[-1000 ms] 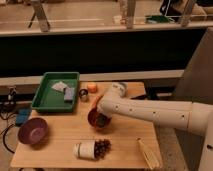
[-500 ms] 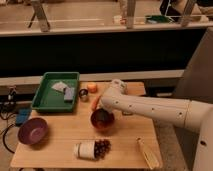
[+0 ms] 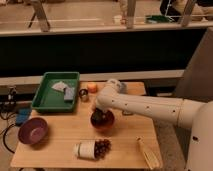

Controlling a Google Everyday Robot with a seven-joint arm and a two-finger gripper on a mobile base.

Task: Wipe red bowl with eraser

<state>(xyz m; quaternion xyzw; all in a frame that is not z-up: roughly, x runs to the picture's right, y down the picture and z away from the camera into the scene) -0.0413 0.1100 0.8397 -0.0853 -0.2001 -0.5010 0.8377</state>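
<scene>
The jaws sit down inside the red bowl (image 3: pixel 106 126); their opening cannot be told.

Wooden counter (image 3: pixel 65 125): green tray (image 3: pixel 45 102) sits back left, purple bowl (image 3: pixel 33 131) front left, and red bowl (image 3: pixel 103 122) mid-counter with the claw (image 3: pixel 99 115) dipping into it. A tipped white cup (image 3: pixel 85 149) lies up front, a pale stick (image 3: pixel 149 153) front right.

Dark jaws in red bowl (image 3: pixel 104 128); green tray (image 3: pixel 36 100).
</scene>
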